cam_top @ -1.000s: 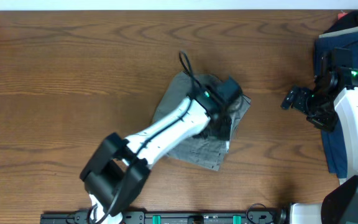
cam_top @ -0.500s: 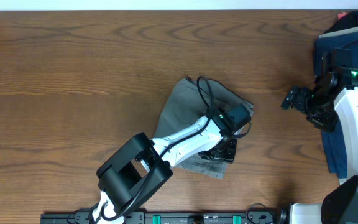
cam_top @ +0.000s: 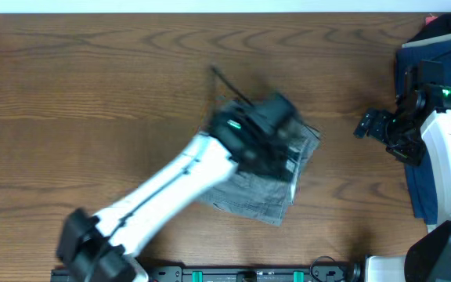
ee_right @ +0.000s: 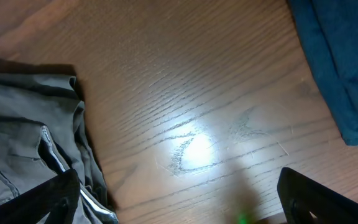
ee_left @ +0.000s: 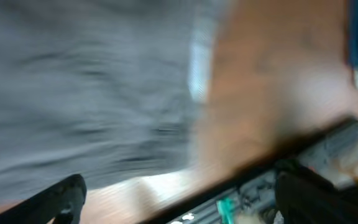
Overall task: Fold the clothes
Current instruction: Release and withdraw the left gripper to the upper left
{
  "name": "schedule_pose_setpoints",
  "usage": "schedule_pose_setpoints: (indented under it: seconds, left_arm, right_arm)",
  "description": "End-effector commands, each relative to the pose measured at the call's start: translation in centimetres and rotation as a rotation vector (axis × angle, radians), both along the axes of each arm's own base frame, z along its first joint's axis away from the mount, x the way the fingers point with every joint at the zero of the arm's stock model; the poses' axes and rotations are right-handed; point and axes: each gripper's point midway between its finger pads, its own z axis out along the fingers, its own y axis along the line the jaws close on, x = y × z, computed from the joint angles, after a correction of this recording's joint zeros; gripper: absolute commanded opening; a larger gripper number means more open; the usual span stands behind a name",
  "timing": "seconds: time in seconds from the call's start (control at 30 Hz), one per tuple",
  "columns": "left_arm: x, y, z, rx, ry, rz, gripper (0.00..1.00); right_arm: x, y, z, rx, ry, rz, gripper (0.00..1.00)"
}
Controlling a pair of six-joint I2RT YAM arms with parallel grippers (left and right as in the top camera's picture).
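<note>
Shorts of light grey woven cotton lie in a rumpled, part-folded heap on the brown wood-grain tabletop, approx. mid-table, a bit right of centre & nearer the front edge. The white left arm reaches diagonally from bottom left over the heap and hides much of it; only the lower & right edges of the fabric show clearly in the overhead view. Left claw is over the upper right part of the shorts, heavily blurred, lifted well clear of the cloth. In the left wrist view, also smeared, its two dark fingers sit at opposite bottom corners, i.e. spread wide w/ nothing between them; grey fabric fills the left of that view, bare wood to its right. Right claw is well apart from the shorts, off to the right, above bare tabletop, just beside a large dark blue garment at the table's right edge. Right wrist view: fingers spread wide, nothing pinched, wood w/ a light glare between them, a stitched edge of the shorts at lower left, blue cloth at upper right. Black rail w/ green bits runs along the near edge.
</note>
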Motion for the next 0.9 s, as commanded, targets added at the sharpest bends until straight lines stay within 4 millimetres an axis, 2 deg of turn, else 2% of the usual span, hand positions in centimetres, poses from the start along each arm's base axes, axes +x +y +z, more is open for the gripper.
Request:
schedule_pose_setpoints:
  seconds: [0.0,0.07,0.17,0.2,0.27,0.4,0.53,0.77,0.87]
  left_arm:
    - [4.8,7.3,-0.2,0.13,-0.065,0.129,0.98]
    - [6.8,11.2,-0.6,0.151,-0.047,0.203,0.98]
    - [8.6,15.5,-1.5,0.155,-0.022,0.276,0.98]
    - [9.0,16.6,-1.9,0.137,-0.001,0.288,0.98]
    - [9.3,17.5,-2.6,0.071,0.049,0.289,0.98]
    - [9.6,17.6,-4.4,-0.066,0.146,0.25,0.98]
    - [9.4,16.2,-7.2,-0.158,0.258,0.196,0.98]
    - [8.7,14.7,-11.9,-0.167,0.401,0.164,0.98]
    - [8.6,14.1,-13.3,-0.161,0.423,0.147,0.98]
  right_arm:
    - [-0.1,0.0,0.1,0.001,-0.001,-0.015,0.99]
    - [-0.1,0.0,0.1,0.001,-0.001,-0.015,0.99]
    - [-0.1,0.0,0.1,0.001,-0.001,-0.015,0.99]
    - [-0.1,0.0,0.1,0.001,-0.001,-0.015,0.99]
    - [-0.1,0.0,0.1,0.001,-0.001,-0.015,0.99]
    - [-0.1,0.0,0.1,0.001,-0.001,-0.015,0.99]
    - [-0.1,0.0,0.1,0.001,-0.001,-0.015,0.99]
    - [-0.1,0.0,0.1,0.001,-0.001,-0.015,0.99]
    - [-0.1,0.0,0.1,0.001,-0.001,-0.015,0.99]
